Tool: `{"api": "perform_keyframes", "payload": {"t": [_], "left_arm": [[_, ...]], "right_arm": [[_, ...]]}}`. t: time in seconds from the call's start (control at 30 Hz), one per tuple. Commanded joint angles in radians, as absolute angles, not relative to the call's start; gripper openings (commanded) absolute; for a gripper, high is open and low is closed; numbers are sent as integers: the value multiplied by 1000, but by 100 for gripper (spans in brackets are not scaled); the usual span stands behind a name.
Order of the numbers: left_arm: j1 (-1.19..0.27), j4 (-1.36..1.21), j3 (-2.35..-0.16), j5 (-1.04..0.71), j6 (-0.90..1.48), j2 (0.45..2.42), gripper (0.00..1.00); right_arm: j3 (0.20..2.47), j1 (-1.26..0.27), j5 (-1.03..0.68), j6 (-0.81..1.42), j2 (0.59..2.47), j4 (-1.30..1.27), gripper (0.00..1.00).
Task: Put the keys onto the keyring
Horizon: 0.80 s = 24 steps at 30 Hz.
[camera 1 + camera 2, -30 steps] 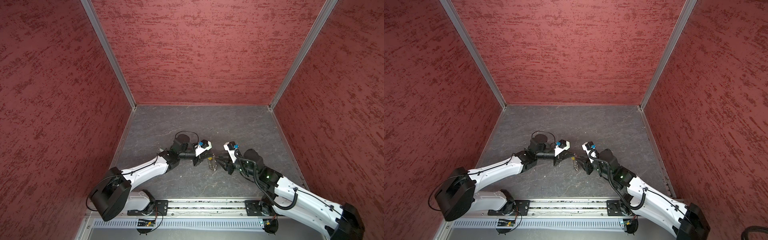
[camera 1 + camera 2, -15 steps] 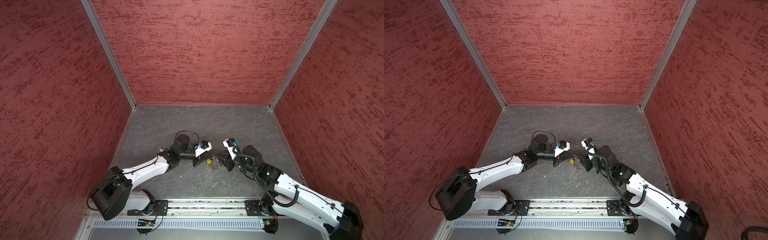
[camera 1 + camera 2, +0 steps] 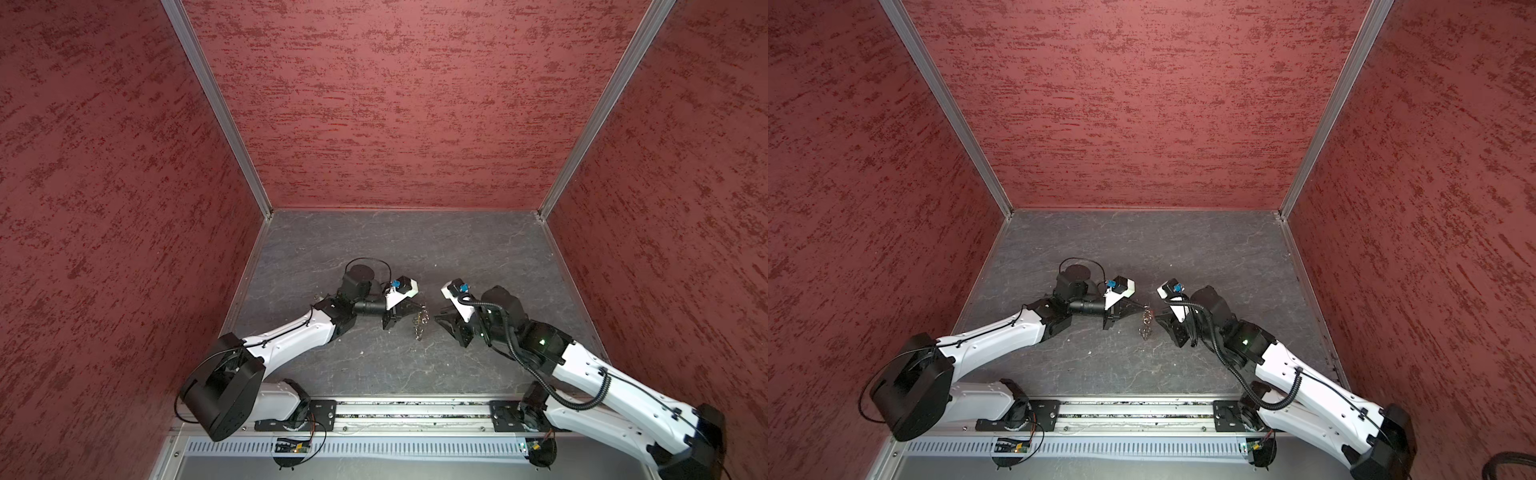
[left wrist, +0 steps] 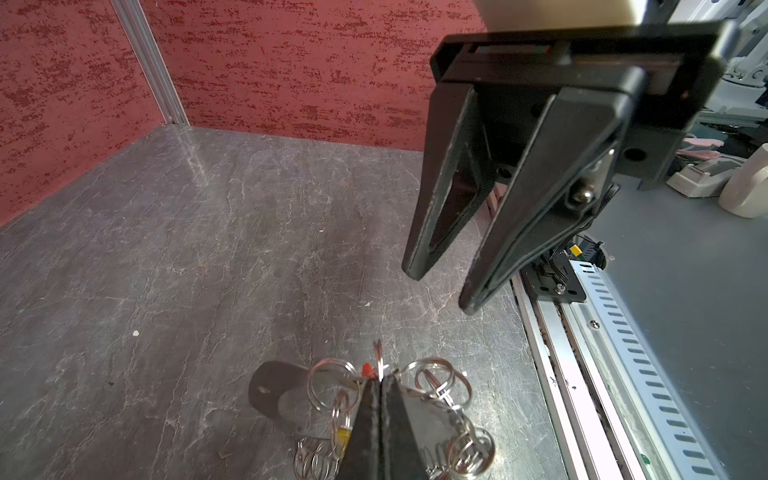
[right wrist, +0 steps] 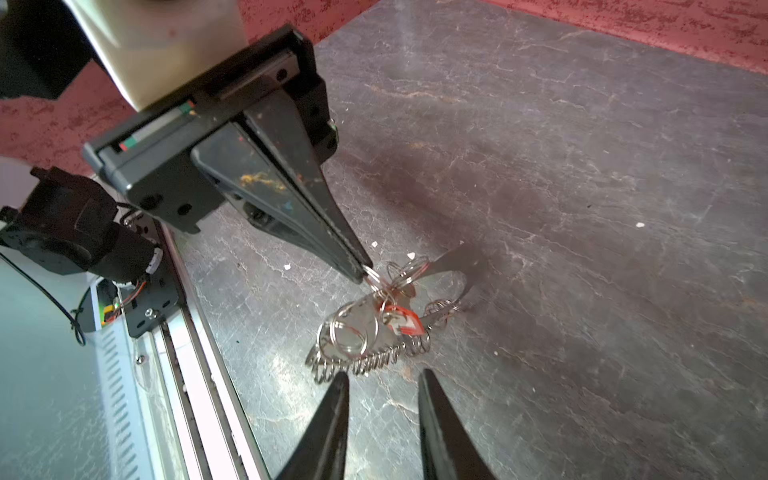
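Observation:
The keyring point(image 3: 420, 325) point(image 3: 1145, 324), a string of small silver rings, hangs bunched from my left gripper point(image 3: 420, 309) point(image 3: 1143, 308), which is shut on one of its rings. In the left wrist view the shut tips point(image 4: 380, 376) pinch a ring, with a red key point(image 4: 366, 369) and a yellow key point(image 4: 343, 438) among the loops point(image 4: 440, 382). My right gripper point(image 3: 439, 321) point(image 3: 1160, 322) point(image 5: 384, 376) is open and holds nothing, just short of the keyring point(image 5: 365, 361). The red key point(image 5: 405, 323) dangles below the left gripper point(image 5: 363, 272).
Red textured walls point(image 3: 395, 104) close the grey stone-patterned floor point(image 3: 415, 249) on three sides. A metal rail point(image 3: 415, 409) and slotted duct point(image 3: 395, 449) run along the front edge. Small white crumbs point(image 5: 640, 225) lie on the floor.
My right gripper has stayed in much the same place, close to the keyring, with a gap between the two grippers. The left gripper has kept its hold and place.

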<state>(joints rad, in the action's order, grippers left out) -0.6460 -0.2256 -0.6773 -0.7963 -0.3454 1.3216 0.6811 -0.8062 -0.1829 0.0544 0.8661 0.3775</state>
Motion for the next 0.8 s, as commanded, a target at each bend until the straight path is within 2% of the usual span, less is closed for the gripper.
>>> {"api": "perform_keyframes", "payload": {"t": [0.0, 0.37, 0.77], "left_arm": [[-640, -259, -667, -849, -339, 1313, 0], [-635, -244, -681, -899, -336, 1340, 0], [-627, -252, -681, -927, -327, 1357, 0]], "right_arm": [[713, -814, -212, -22, 870, 435, 31], [712, -844, -268, -42, 908, 333, 32], [721, -857, -230, -85, 931, 354, 29]]}}
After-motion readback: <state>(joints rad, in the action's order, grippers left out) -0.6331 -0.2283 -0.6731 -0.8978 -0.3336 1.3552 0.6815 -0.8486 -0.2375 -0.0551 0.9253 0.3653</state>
